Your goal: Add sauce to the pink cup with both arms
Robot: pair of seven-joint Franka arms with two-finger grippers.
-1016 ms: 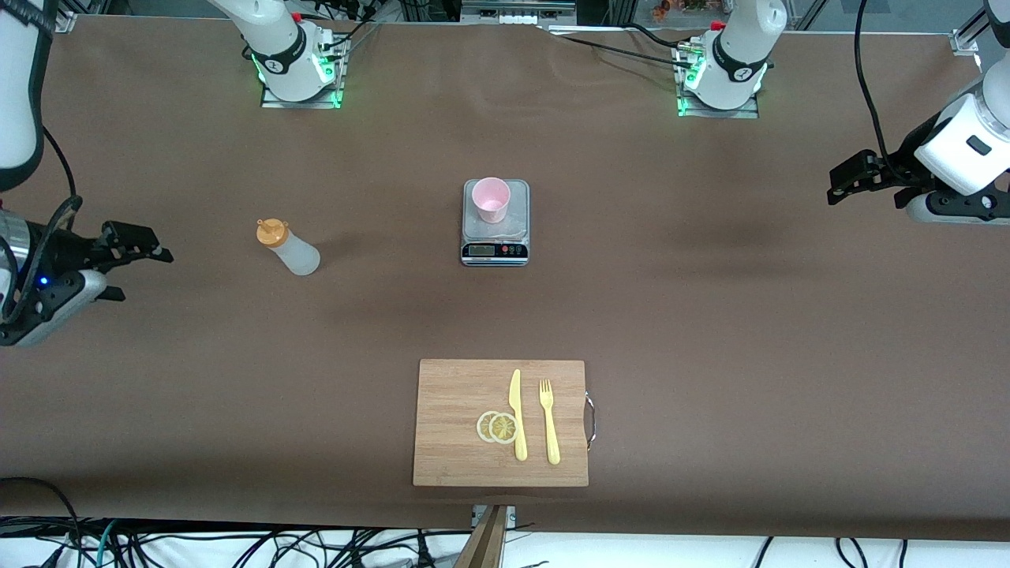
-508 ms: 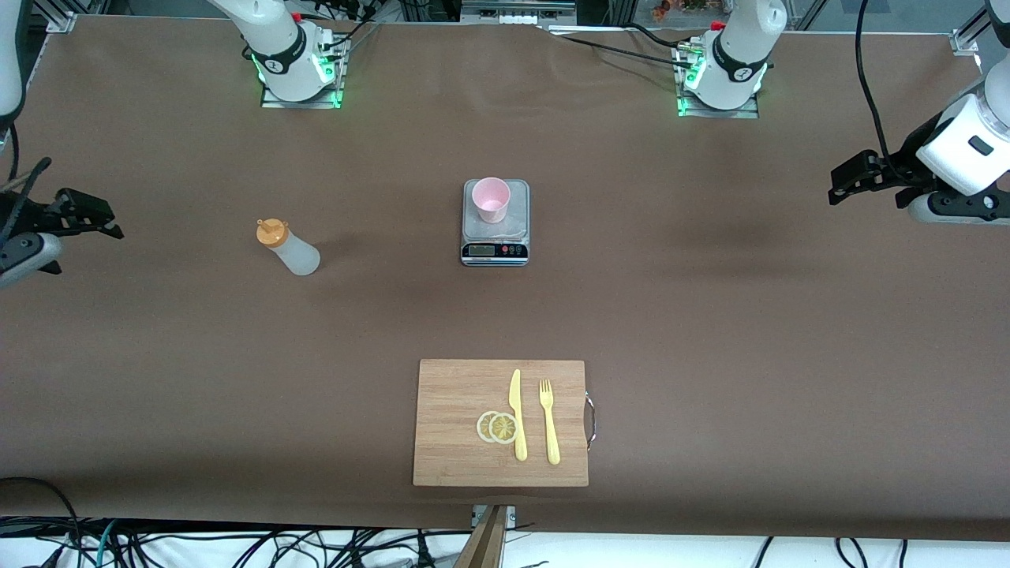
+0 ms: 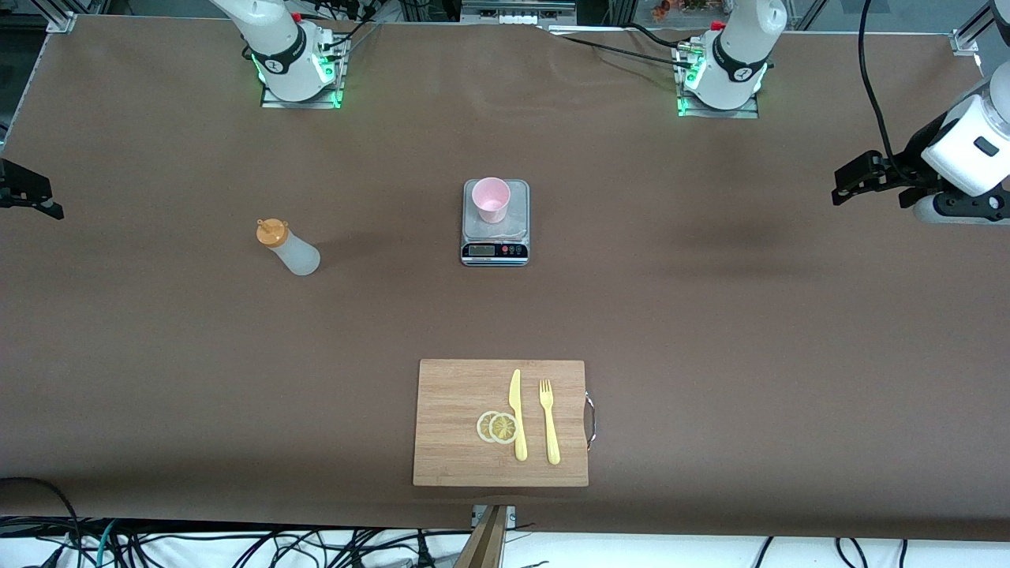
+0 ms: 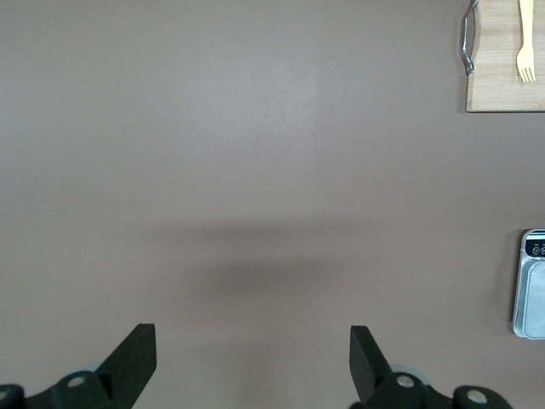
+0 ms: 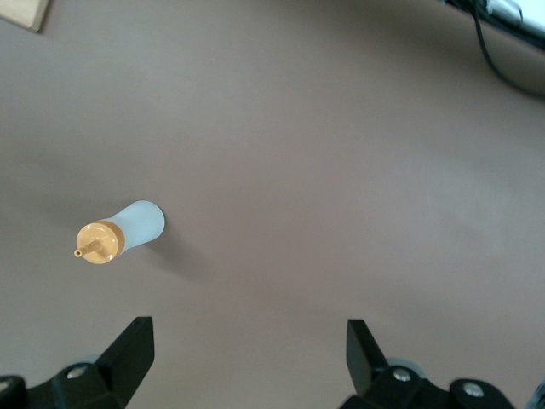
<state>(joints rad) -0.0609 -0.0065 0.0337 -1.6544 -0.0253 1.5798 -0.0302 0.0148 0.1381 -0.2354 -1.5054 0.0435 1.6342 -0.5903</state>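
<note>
Sauce bottle point(image 3: 288, 248) upright on surface point(image 3: 710, 315), toward right arm's end. Pink cup point(image 3: 491, 199) on scale point(image 3: 495, 223). Left hand point(image 4: 254, 366) and right hand point(image 5: 249, 362) both wide, empty, over bare surface.

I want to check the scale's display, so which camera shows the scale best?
The front view: the whole scale shows, display facing the camera, with the pink cup on it. The left wrist view catches only its edge. The right wrist view shows none of it.

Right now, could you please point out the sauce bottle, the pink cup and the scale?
sauce bottle point(image 3: 292, 249), front view, on its whitish body.
pink cup point(image 3: 491, 199), front view, on its inside.
scale point(image 3: 495, 251), front view, on its display panel.
</note>
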